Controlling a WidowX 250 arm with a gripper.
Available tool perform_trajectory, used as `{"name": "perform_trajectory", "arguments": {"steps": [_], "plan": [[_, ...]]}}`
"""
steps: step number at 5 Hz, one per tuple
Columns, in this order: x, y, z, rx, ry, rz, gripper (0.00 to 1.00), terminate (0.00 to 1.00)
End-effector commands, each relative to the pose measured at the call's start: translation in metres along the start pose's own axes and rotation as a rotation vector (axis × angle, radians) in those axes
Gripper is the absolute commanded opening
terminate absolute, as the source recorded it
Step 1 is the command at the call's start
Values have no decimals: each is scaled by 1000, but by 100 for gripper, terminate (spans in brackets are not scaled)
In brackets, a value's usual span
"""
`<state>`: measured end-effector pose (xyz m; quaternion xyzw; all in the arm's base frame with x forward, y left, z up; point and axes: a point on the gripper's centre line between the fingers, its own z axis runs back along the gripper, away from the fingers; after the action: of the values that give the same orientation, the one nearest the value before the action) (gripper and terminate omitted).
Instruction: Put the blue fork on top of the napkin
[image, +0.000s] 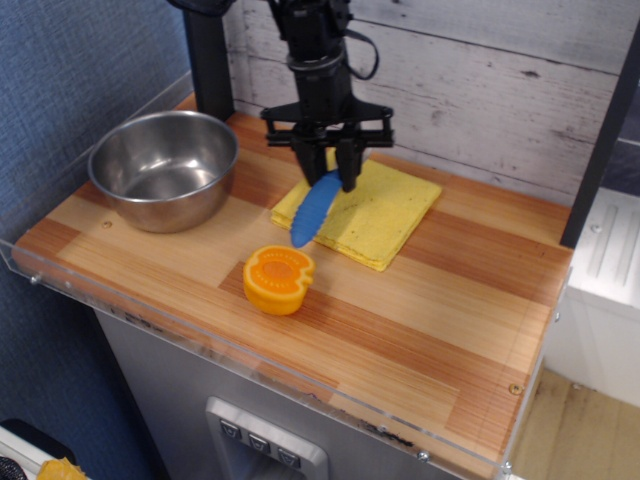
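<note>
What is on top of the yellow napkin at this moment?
The blue fork, shut in the gripper, slants over the napkin's left part, its handle end past the near-left edge. Its tines are hidden by the gripper, and contact with the napkin cannot be told.
</note>
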<state>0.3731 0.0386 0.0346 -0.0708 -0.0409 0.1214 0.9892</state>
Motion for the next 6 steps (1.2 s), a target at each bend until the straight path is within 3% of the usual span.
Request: {"name": "perform_trajectory", "arguments": {"steps": [1,2,3,5,6], "plan": [[7,-9,18,12,-55,-35,0,0],[7,-12,17,22,-52,-45,0,0],[6,-10,14,17,-24,-74,100,0],[5,-15,20,51,-47,-117,100,0],[-3,-26,49,101,-145,-153,100,0]]}}
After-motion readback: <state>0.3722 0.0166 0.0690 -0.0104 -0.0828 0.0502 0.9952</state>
